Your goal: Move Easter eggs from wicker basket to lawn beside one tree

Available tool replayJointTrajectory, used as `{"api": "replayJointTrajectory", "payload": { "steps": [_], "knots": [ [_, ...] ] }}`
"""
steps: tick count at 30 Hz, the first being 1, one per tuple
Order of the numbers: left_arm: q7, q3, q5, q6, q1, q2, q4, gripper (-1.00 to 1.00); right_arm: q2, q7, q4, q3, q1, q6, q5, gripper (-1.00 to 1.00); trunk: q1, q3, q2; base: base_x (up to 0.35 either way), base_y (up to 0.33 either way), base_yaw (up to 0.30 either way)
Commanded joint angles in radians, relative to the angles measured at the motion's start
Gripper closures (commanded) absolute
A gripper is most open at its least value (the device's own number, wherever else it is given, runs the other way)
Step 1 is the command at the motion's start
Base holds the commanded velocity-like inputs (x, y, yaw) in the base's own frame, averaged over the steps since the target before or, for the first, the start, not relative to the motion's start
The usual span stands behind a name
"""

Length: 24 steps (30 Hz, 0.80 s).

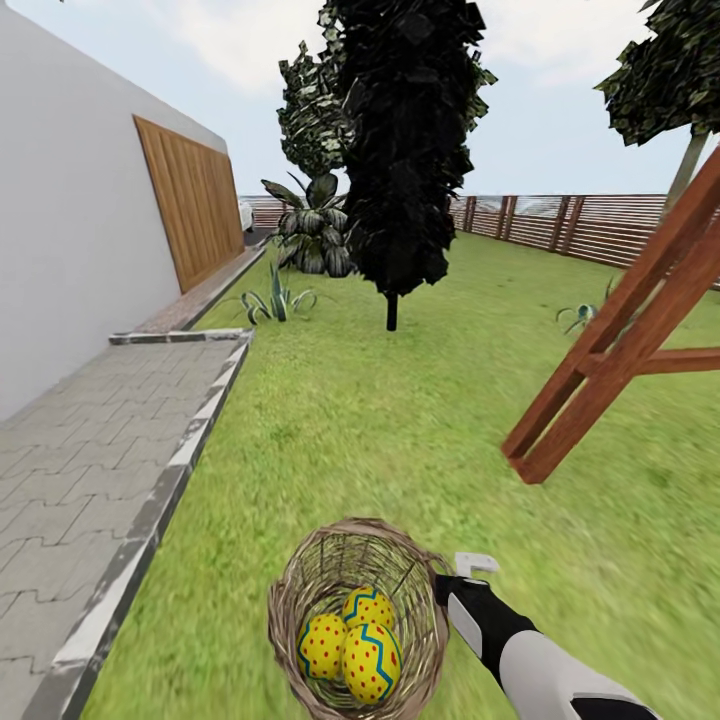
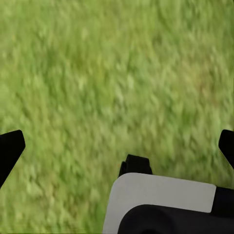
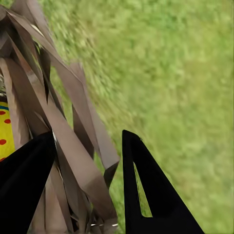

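A wicker basket (image 1: 358, 615) is held at the bottom centre of the head view above the lawn (image 1: 400, 420), with all three Easter eggs (image 1: 350, 640) clustered together in its bottom. The right gripper (image 1: 455, 580) reaches in from the lower right of that frame and grips the basket's rim on its right side; in the right wrist view the two dark fingers (image 3: 146, 190) straddle the woven strips of the basket wall (image 3: 58, 122), one inside and one outside, closed on the wicker, with a patch of yellow, red-dotted egg (image 3: 6, 131) visible through the weave at the left edge. In the left wrist view the left gripper (image 2: 117, 146) hangs over bare grass, its fingertips (image 2: 9, 146) far apart at the two edges of the frame and holding nothing. An all-black tree (image 1: 400, 150) stands at the upper centre of the head view, a pale-trunked tree (image 1: 685, 165) at the upper right near the slatted fence (image 1: 590, 225), a wooden frame (image 1: 620, 340) at the right, and a grey paved patio (image 1: 90, 470) beside a white wall (image 1: 70, 230) at the left.
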State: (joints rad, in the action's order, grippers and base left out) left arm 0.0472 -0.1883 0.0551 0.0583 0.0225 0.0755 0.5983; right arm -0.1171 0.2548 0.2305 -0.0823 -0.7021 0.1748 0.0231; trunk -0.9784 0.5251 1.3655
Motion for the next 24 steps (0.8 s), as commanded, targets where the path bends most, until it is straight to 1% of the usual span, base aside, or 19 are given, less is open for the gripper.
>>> {"api": "replayJointTrajectory", "payload": {
  "steps": [1, 12, 20, 24],
  "knots": [
    [0.005, -0.002, 0.005, 0.006, 0.001, 0.000, 0.003, -1.00, -0.001, 0.000, 0.003, -0.010, 0.000, 0.003, 0.004, 1.00, -0.001, 0.001, 0.001, 0.331, 0.144, -0.085],
    [0.005, -0.002, 0.006, 0.006, 0.001, 0.000, 0.003, -1.00, -0.001, 0.000, 0.003, -0.010, 0.000, 0.003, 0.004, 1.00, -0.001, -0.003, 0.001, 0.331, 0.144, -0.233],
    [0.004, -0.002, 0.008, 0.006, 0.001, 0.000, 0.003, -1.00, -0.001, 0.000, 0.003, -0.010, 0.000, 0.003, 0.004, 1.00, -0.001, -0.004, 0.001, 0.331, 0.144, -0.061],
    [0.004, -0.002, 0.008, 0.006, 0.001, 0.000, 0.003, -1.00, -0.001, 0.000, 0.003, -0.010, 0.000, 0.003, 0.004, 1.00, -0.001, -0.005, 0.001, 0.331, 0.144, -0.193]
  ]
}}
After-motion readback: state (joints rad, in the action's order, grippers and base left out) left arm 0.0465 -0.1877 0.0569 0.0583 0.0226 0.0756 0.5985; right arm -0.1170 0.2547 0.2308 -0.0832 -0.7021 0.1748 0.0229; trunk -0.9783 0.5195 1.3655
